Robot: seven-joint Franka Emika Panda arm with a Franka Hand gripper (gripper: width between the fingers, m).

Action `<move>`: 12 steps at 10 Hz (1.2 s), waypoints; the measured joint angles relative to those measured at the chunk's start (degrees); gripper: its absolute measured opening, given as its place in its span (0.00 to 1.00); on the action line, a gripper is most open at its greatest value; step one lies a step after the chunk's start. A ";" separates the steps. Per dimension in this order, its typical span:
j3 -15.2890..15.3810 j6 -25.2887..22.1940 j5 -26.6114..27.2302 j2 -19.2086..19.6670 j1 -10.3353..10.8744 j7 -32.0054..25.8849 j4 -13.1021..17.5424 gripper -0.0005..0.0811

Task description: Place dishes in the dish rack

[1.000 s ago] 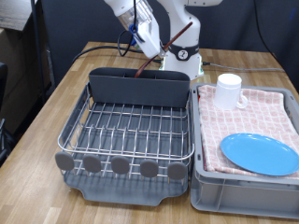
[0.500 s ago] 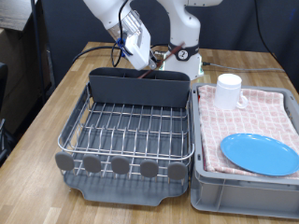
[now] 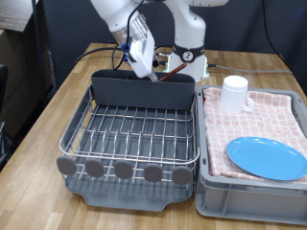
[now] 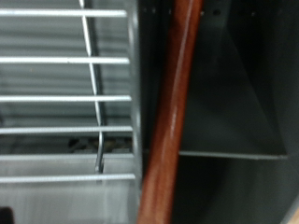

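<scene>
In the exterior view, the claw [image 3: 144,65] hangs over the dark back bin of the dish rack [image 3: 134,129]; if it is spread or pinching I cannot tell. The plate [image 3: 267,156] and mug [image 3: 236,93] rest on the cloth-lined crate [image 3: 251,192] on the counter [image 3: 67,96].

In the wrist view, the wooden spoon [image 4: 168,121] reaches into the bin. It seems light, stiff and smooth, best held on the handle.

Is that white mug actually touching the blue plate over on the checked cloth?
Apart. The exterior view shows the white mug standing near the far end of the pink checked cloth and the blue plate lying nearer, with bare cloth showing between them.
</scene>
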 joint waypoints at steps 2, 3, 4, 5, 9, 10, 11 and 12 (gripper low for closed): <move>2.92 1.88 -5.27 -1.18 -0.23 6.46 -0.03 0.98; 4.69 2.64 -7.81 -2.56 -0.39 10.54 -0.16 0.98; 6.48 3.06 -9.74 -4.31 -0.48 14.12 -0.42 0.99; 8.10 3.08 -11.13 -6.18 -0.51 17.13 -0.70 0.99; 14.68 1.42 -17.25 -12.44 -0.77 27.64 -1.16 0.99; 15.63 0.32 -17.25 -13.53 -0.06 27.10 -0.80 0.99; 15.93 -2.20 -16.68 -13.82 1.92 22.59 0.35 0.99; 15.09 -4.69 -16.40 -13.44 3.79 17.19 1.73 0.99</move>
